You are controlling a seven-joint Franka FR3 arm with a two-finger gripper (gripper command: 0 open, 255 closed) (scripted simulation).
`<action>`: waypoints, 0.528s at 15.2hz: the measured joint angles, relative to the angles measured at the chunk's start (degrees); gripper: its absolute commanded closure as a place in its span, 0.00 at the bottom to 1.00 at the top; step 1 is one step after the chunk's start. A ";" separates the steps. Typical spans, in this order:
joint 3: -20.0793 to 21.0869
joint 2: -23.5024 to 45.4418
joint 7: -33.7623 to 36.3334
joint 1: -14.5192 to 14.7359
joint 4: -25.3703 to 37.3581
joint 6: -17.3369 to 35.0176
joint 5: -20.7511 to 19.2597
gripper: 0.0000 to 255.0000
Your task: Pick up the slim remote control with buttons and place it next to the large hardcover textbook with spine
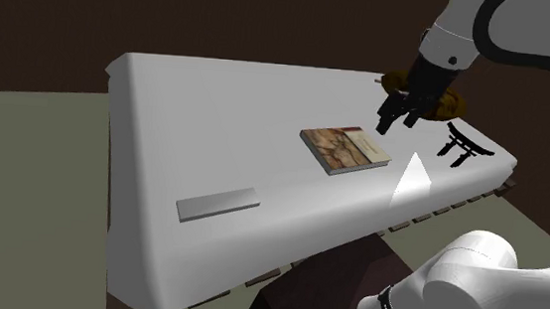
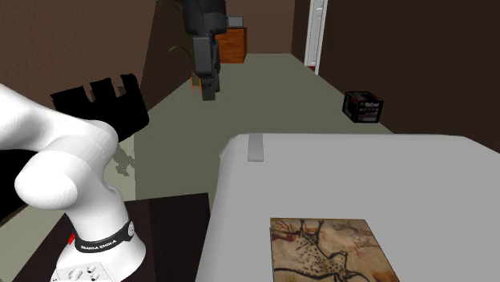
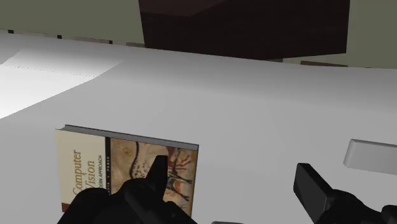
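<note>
The shoulder view looks down from a raised spot beside the stand. The white arm (image 1: 473, 282) is at lower right and the whole white bed (image 1: 217, 105) slants across the frame at middle distance. The second exterior view sits low and close by the arm's base, seen at lower left, and faces along the bed toward the floor beyond. The wrist view rides just behind the gripper (image 3: 232, 184), very near the bed, angled down. All 3 views share the book (image 1: 345, 149) and the grey remote (image 1: 218, 204).
</note>
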 measured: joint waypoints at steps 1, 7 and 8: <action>0.00 0.00 0.00 0.00 0.00 0.00 0.00 0.00; -0.05 6.69 -6.08 3.99 -1.68 8.42 0.57 0.00; 0.04 8.14 -7.27 4.78 -1.49 9.69 0.75 0.00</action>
